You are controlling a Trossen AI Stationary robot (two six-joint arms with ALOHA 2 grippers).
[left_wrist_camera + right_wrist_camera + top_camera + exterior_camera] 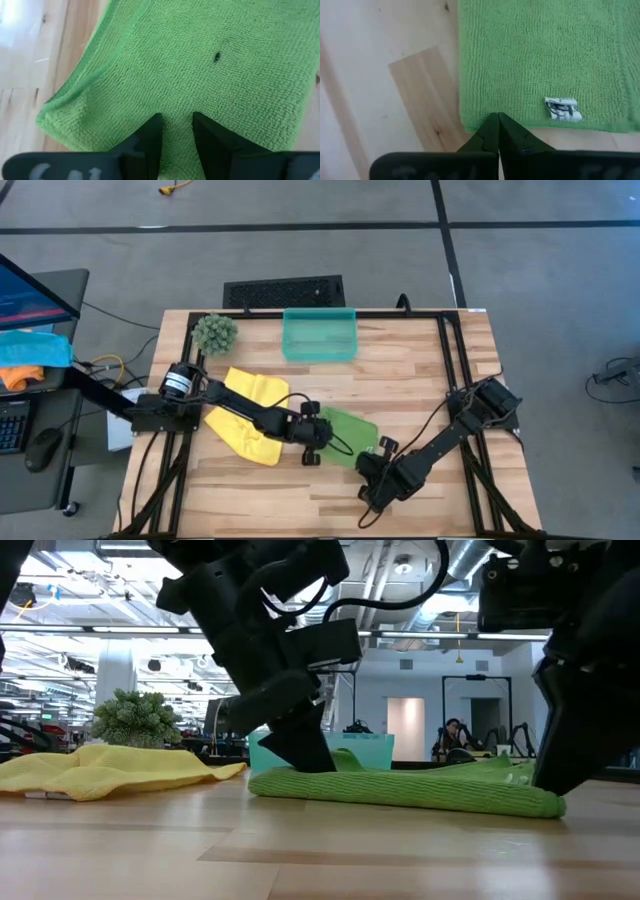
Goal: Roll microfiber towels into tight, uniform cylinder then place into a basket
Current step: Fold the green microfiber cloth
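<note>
Both grippers on green towel point(350, 436), left point(175, 131) jaws slightly spread, right point(497, 131) jaws pressed together at edge.

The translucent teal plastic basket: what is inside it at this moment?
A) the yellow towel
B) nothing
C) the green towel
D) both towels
B: the translucent teal plastic basket holds nothing, while the yellow microfiber towel and the lime green microfiber towel lie on the wooden table.
</note>
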